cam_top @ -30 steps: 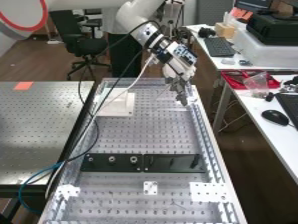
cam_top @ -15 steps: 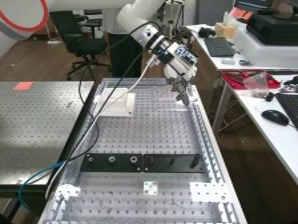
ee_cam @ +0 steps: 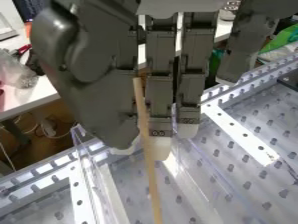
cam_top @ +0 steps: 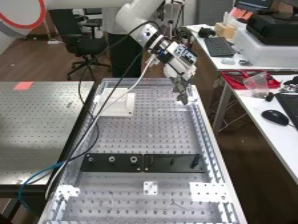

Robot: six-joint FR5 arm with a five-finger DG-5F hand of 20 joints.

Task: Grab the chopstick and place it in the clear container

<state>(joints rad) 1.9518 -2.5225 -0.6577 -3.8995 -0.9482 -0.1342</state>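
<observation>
The hand point(cam_top: 180, 91) is over the far right part of the perforated bench, fingers pointing down. In the wrist view the hand point(ee_cam: 93, 80) has its thumb and fingertips closed on a thin light-wood chopstick point(ee_cam: 150, 165). The upper end of the stick lies against the fingers, and its long lower part sticks out past the fingertips. Transparent walls of the clear container point(ee_cam: 223, 176) stand below the hand on both sides of the chopstick. Whether the stick's lower end touches the container's floor I cannot tell.
A white block point(cam_top: 118, 104) sits at the bench's far left, with cables crossing in front. A black plate point(cam_top: 143, 163) lies across the bench's middle. Metal rails point(cam_top: 211, 145) edge the bench. At the right is a white desk with a red tray point(cam_top: 234, 80) and a mouse.
The hand has moved and turned only slightly. The pale slanted line of the chopstick beside it, seen earlier in the high view, is now hard to make out.
</observation>
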